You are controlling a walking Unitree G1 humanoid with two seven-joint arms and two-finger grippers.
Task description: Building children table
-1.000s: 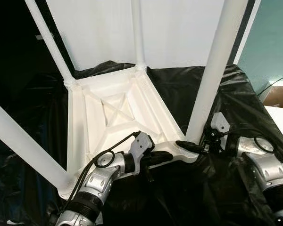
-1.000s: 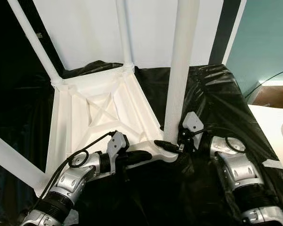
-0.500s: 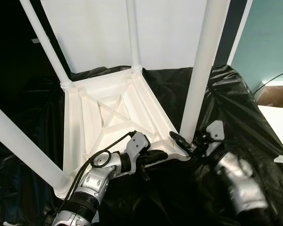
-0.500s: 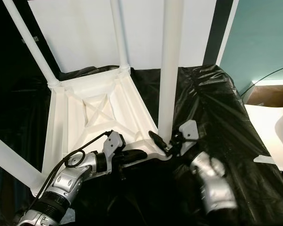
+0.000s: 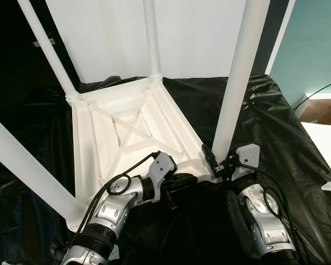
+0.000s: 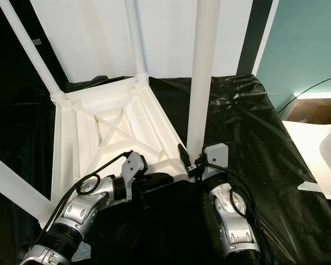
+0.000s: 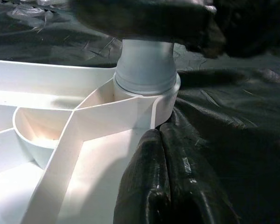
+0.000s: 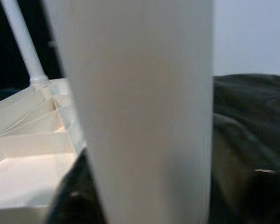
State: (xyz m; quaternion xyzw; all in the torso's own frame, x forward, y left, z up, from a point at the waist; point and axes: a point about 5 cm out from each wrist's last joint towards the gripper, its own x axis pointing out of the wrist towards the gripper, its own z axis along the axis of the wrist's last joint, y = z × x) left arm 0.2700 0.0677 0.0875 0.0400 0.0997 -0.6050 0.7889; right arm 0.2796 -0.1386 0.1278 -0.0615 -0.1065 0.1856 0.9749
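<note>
On the black-covered bench (image 5: 276, 118), the inverted white children's table (image 5: 127, 132) is laid. Its near-corner leg (image 5: 234, 83) is clamped by the right pincer (image 5: 214, 158). The left pincer (image 5: 185, 179), fingers together, is pressed against the frame edge.

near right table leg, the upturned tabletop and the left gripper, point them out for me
near right table leg (image 5: 235, 83), left eye view, middle of the white shaft.
upturned tabletop (image 5: 133, 124), left eye view, crossed ribs of its underside.
left gripper (image 5: 186, 179), left eye view, black fingers at the tabletop's near edge.
</note>
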